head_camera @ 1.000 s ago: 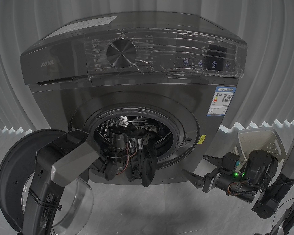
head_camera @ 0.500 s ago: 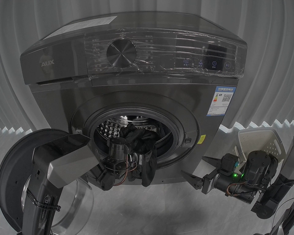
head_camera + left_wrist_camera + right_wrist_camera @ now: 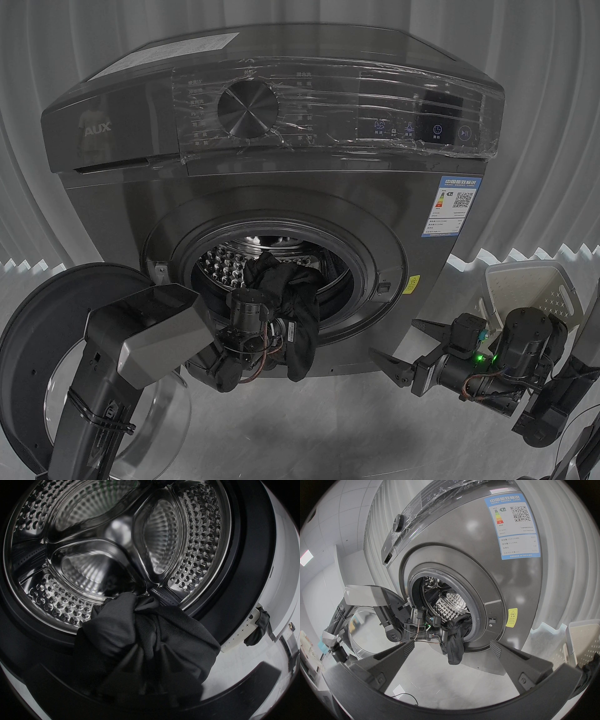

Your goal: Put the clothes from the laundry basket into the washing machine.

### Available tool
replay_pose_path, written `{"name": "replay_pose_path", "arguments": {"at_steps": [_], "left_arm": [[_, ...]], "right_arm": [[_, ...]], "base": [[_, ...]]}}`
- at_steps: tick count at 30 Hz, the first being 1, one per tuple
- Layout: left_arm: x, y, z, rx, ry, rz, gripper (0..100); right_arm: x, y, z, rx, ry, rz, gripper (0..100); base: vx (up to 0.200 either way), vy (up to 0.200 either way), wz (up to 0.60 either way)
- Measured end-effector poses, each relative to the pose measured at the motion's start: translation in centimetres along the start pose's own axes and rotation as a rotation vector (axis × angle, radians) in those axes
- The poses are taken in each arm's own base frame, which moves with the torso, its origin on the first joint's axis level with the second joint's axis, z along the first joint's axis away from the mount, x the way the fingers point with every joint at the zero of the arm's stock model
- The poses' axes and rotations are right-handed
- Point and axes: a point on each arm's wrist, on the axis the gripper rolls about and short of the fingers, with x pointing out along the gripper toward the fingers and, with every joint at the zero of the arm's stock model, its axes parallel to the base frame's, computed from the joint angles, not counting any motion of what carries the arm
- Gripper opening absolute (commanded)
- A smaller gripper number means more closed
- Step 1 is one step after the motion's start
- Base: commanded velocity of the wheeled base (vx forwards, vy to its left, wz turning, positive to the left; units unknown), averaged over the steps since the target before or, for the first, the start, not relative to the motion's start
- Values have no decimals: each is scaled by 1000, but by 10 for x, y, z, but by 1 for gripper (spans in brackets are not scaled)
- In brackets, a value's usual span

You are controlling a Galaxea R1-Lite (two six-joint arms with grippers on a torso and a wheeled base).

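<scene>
The grey washing machine [image 3: 275, 181] stands with its round door [image 3: 37, 350] swung open to the left. A black garment [image 3: 294, 312] hangs over the lower rim of the drum opening [image 3: 350, 262], half inside and half dangling down the front. In the left wrist view the garment [image 3: 147, 636] is bunched close before the steel drum [image 3: 93, 558]. My left gripper [image 3: 278, 331] sits right against the garment at the rim, its tip hidden by the cloth. My right gripper [image 3: 409, 347] hangs open and empty, low and to the right of the machine's front.
A white laundry basket [image 3: 531, 287] stands on the floor at the right, behind my right arm. Grey floor lies free in front of the machine. Pleated curtains close off the back.
My left arm has moved down a little at the drum's rim, then shifted slightly right. The garment stays draped over the rim. The right arm has barely moved.
</scene>
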Motion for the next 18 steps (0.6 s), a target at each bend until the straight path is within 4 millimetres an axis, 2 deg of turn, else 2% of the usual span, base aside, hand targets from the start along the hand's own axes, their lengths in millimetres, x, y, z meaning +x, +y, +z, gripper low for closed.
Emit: {"name": "replay_pose_path", "arguments": {"at_steps": [4, 7, 18], "left_arm": [[2, 1, 1, -3, -11, 4, 0], [6, 2, 12, -11, -60, 15, 0], [26, 10, 77, -68, -349, 114, 0]], "right_arm": [[0, 1, 0, 0, 0, 3, 100], [0, 1, 0, 0, 0, 6, 100], [1, 2, 0, 5, -3, 8, 100]], "base": [[0, 0, 0], [0, 0, 0], [0, 0, 0]]}}
